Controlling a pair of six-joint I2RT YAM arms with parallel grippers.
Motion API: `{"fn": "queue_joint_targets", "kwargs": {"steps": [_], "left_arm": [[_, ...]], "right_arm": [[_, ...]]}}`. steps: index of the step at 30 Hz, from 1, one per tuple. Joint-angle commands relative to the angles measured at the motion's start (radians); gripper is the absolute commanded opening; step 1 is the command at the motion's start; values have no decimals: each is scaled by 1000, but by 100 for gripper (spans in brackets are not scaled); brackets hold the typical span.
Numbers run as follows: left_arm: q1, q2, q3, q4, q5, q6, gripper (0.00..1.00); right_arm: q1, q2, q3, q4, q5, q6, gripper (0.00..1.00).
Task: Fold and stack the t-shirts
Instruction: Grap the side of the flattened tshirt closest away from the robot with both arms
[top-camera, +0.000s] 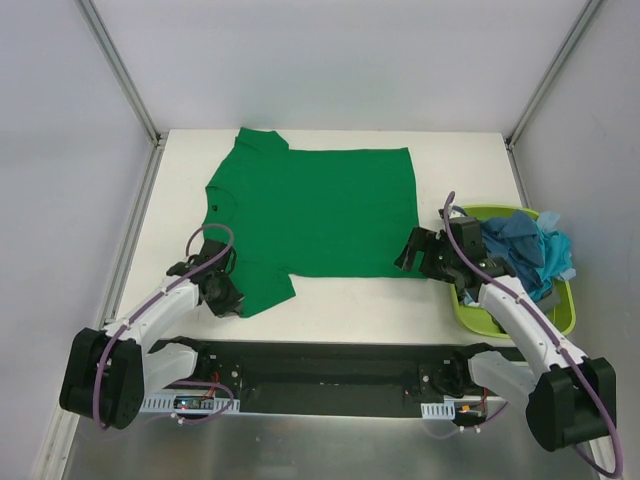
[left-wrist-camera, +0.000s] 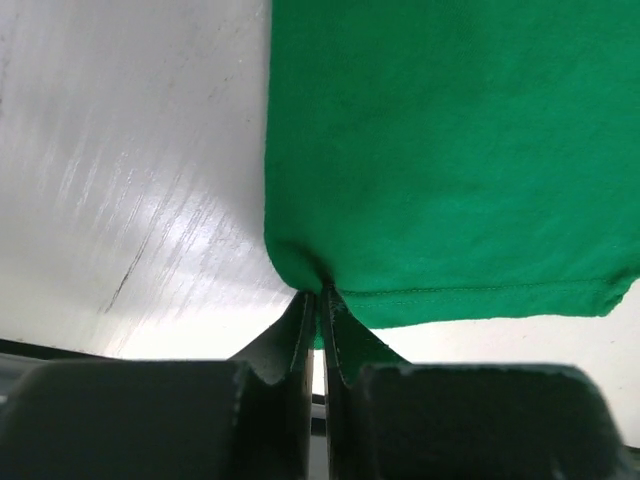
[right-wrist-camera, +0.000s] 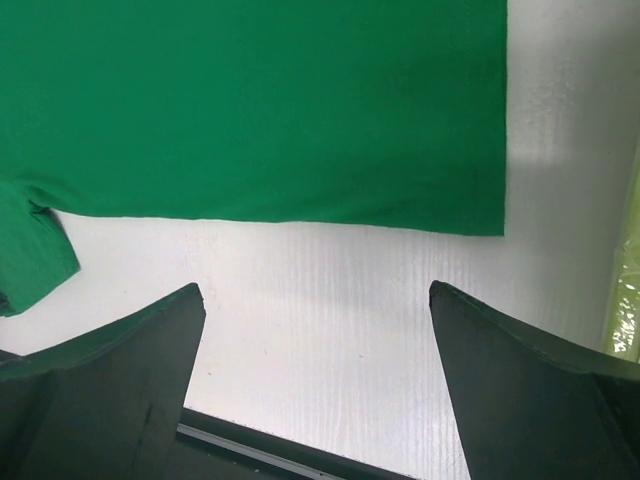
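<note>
Lab test cell (white panels (top-camera: 330, 60), alu. posts (top-camera: 118, 70)).

The green t-shirt (top-camera: 320, 205) is soft, matt cloth. It lies smooth over most of its spread, and the left wrist view shows a fine knit grain and a stitched hem along the sleeve edge. The bench (top-camera: 350, 300) is white and hard, smooth with a dull sheen. Close up it bears fine streaks and one dark scratch. The left tool (left-wrist-camera: 318, 300) and the right tool (right-wrist-camera: 315, 290) have dark, matt plastic fingers with a slightly grainy surface. At the right, the basket (top-camera: 562, 312) is lime-green plastic with a light gloss. The teal-blue and turquoise t-shirts (top-camera: 520, 245) in it are crumpled matt cloth. The white arm shells (top-camera: 160, 300) look like smooth, glossy plastic.
</note>
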Motion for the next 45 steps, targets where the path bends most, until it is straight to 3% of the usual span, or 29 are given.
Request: {"fn": "queue_joint_targets", "kwargs": {"steps": [1,8,19,24,29,33,35,37,45], "left_arm": [[-7,-21,-31,68,14,37,0],[-7,-172,-30,125,45,53,0],[-7,-213,12,156,34,61,0],[-7,-200,38,162,30,70,0],[-7,-190,70,162,2,84,0],[-7,-175,94,157,5,96,0],[-7,-183,96,138,-1,77,0],[-7,-212,94,107,-1,47,0],[-7,-452,62,-129,-38,-26,0]], "right_arm": [[-3,-17,-27,-54,38,-13,96],[35,65,-38,-14,205,46,99],[124,266,-12,80,563,288,71],[121,340,9,103,569,277,59],[121,444,55,116,552,265,57],[121,483,85,112,523,264,46],[121,486,86,100,515,262,33],[123,475,85,64,508,264,23],[140,362,36,-98,477,238,5]]}}
